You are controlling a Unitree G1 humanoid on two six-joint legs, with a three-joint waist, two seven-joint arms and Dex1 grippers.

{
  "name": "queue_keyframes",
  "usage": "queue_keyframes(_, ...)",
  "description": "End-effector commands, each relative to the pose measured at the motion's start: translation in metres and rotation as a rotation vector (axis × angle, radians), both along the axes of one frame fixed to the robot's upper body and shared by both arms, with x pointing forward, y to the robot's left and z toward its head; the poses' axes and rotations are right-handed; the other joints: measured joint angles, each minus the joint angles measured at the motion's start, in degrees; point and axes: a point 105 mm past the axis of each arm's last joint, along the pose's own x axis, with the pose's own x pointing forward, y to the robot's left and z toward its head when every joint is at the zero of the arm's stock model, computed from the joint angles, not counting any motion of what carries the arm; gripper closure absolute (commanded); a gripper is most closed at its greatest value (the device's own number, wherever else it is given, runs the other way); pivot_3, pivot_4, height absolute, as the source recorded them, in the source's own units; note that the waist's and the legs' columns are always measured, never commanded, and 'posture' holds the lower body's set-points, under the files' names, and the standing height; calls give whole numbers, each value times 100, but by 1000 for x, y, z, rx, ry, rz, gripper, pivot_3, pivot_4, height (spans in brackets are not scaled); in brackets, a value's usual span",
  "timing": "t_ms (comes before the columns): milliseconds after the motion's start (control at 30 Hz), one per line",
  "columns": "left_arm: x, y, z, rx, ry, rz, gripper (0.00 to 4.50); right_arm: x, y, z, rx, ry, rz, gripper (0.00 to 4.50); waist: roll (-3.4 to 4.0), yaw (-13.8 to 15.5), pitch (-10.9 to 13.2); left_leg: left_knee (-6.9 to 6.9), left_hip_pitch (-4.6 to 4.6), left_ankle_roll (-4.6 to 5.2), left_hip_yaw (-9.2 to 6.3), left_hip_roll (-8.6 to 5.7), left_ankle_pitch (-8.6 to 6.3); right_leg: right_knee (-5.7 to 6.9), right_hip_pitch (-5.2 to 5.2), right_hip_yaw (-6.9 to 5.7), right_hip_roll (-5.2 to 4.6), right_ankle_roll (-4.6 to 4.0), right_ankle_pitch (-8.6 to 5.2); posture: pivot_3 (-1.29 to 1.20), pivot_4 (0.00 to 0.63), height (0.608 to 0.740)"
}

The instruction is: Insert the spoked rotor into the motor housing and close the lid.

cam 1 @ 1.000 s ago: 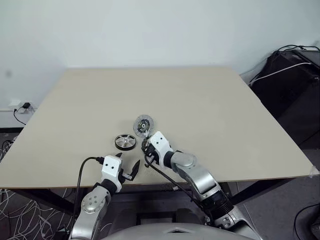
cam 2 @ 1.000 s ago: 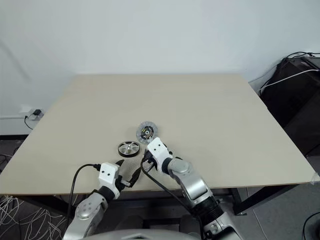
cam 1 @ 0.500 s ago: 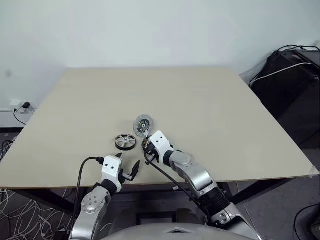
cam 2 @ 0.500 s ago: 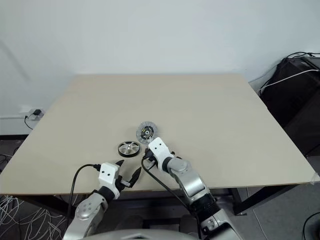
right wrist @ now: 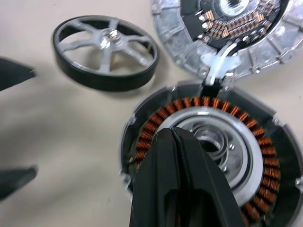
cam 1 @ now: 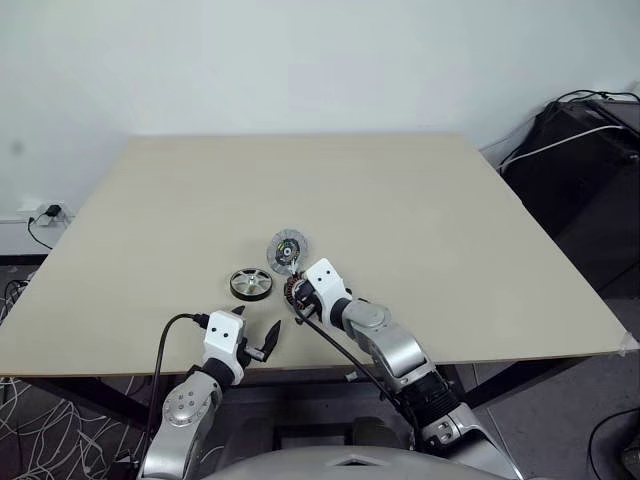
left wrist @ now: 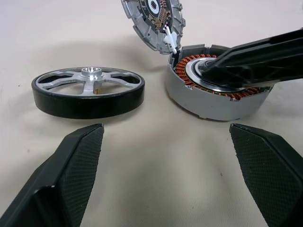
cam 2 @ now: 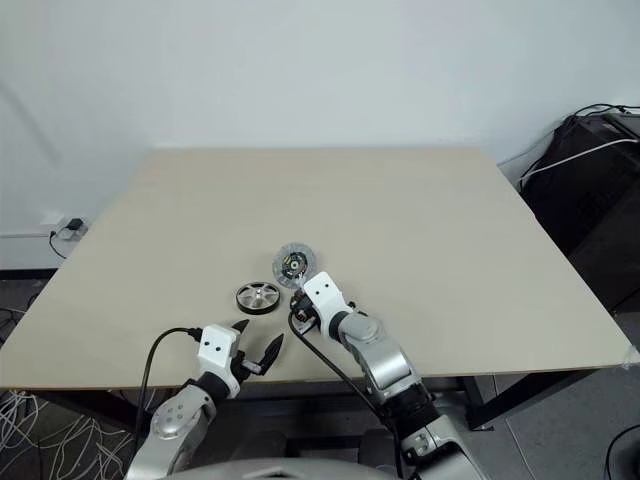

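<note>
A beige table (cam 1: 420, 220) stands before a white wall (cam 1: 300, 60). In the head view, the spoked rotor (cam 1: 250, 283) lies beside the lid (cam 1: 287, 249). In the left wrist view, the left gripper (left wrist: 165, 175) is wide open and empty. In the right wrist view, the right gripper (right wrist: 176, 137) is closed, its tips over the centre of the motor housing (right wrist: 265, 156).

Lab or workshop, bare beige worktable (cam 1: 420, 200), plain white wall (cam 1: 300, 60), loose floor cables (cam 1: 30, 440)
</note>
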Motion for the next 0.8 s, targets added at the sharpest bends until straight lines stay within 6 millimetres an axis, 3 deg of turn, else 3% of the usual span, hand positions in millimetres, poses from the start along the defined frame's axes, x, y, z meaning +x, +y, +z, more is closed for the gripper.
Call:
queue_keyframes(33,6,-6,15,-13,-58,-23,0,-11,16,30,129,-45,132,4445,0,-6,1,0,-1,0,0,0,0,0,-1,0,0,0,0,0,0,740)
queue_keyframes(133,5,-6,14,-13,-54,-27,0,-12,19,41,169,-76,157,4445,0,-16,2,-2,0,0,0,1,0,0,-2,0,4,1,-1,0,0,740)
queue_keyframes(267,6,-7,14,-15,-54,-30,0,9,13,41,116,-137,43,4445,-1,-8,2,-1,1,-10,-2,2,-5,4,-3,-1,7,1,0,0,0,740)
queue_keyframes(467,6,-7,14,-17,-52,-27,0,28,9,29,-21,-203,-17,4445,-3,-4,0,-2,0,-14,-2,0,-4,3,-3,0,4,0,1,0,0,740)
queue_keyframes(800,4,-7,14,-17,-49,-19,0,39,8,20,-58,-197,-34,4445,-1,-24,1,-8,1,8,-2,0,10,5,-6,1,8,-2,0,0,0,740)
